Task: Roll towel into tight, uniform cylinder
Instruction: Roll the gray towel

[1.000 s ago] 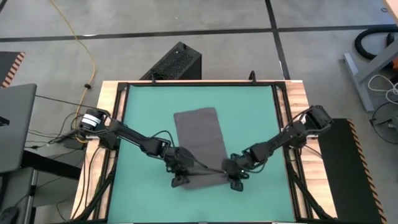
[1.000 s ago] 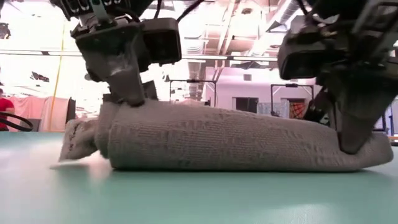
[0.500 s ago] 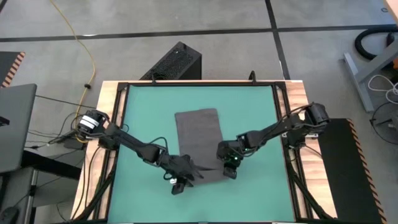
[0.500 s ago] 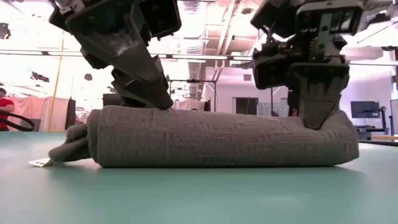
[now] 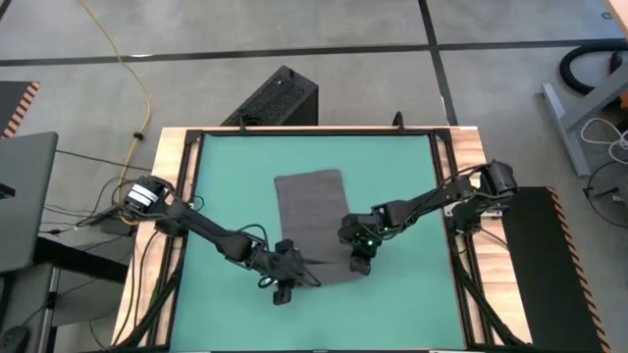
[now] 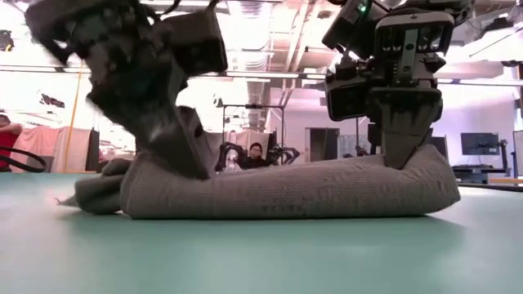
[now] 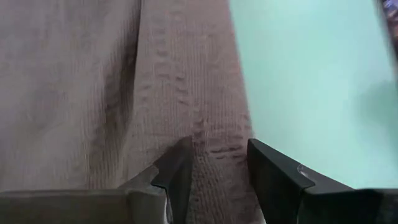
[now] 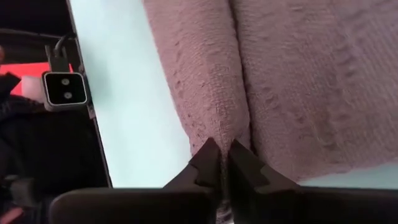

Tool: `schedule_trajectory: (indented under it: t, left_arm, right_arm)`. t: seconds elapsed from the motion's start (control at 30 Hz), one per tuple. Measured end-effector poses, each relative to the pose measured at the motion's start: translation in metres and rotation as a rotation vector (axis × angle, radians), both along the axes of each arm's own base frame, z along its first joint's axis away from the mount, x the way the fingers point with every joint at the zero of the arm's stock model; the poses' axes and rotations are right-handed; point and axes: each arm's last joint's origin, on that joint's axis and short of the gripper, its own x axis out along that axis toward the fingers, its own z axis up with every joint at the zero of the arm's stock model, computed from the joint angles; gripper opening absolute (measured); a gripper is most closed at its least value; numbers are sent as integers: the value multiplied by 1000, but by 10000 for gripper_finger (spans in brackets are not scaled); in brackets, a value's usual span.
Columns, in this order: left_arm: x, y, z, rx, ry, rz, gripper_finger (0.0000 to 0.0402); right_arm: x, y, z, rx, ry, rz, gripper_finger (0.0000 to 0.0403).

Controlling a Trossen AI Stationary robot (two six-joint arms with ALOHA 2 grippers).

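Since a second ago the roll has travelled up the green mat (image 5: 402, 196): the right gripper sat nearer the mat's near edge then, and has swung inboard.

From the high view, we see the towel (image 5: 312, 211) lying mid-mat, its far half flat and unrolled, its near end gathered into a bundle. The left gripper (image 5: 285, 273) sits at the bundle's left end, the right gripper (image 5: 359, 255) at its right end. We judge the job at roughly the halfway mark: one stretch rolled, a good length of flat cloth left to wind in.

Down at the low view, the roll (image 6: 286, 188) reads as a lumpy sausage, fatter at one end, with a loose tail trailing out on the mat, so not yet tight or uniform.

On the left wrist view, the left gripper (image 7: 217, 168) stands part open with a ridge of towel (image 7: 124, 93) lying between its fingers.

On the right wrist view, the right gripper (image 8: 224, 165) is nearly closed, nipping a thin fold of the towel (image 8: 280, 81).
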Motion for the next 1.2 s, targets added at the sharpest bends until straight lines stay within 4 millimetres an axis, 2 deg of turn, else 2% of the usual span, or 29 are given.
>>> schedule_trajectory:
  t: [0.17, 0.37, 0.53, 0.6, 0.7, 0.83, 0.9, 1.03, 1.2]
  left_arm:
    - [0, 0, -9, 12, 38, -1, 143]
    - [0, 0, -10, 7, 48, -8, 143]
    - [-2, 1, -11, -3, 83, 1, 138]
    - [-3, 1, -11, -4, 85, 2, 134]
    - [-3, 1, -12, -5, 87, 4, 129]
    - [-3, 1, -12, -6, 88, 3, 126]
    - [-3, 1, -12, -11, 90, -4, 125]
    - [-3, 1, -12, -16, 87, -1, 125]
    - [-2, 1, -11, -15, 78, -6, 135]
  right_arm:
    - [2, -2, 1, -5, -28, 10, 82]
    - [-2, -17, 12, 62, -41, 40, 136]
    - [-15, -21, 36, -85, -135, 57, 154]
    - [-20, -14, 47, -196, -231, 106, 154]
    - [-27, 16, 57, -367, -382, 230, 154]
    - [-38, 58, 55, -604, -547, 488, 155]
    - [-45, 74, 51, -716, -572, 548, 155]
    - [-50, 92, 41, -860, -555, 537, 158]
    - [-47, 98, 25, -870, -518, 554, 185]
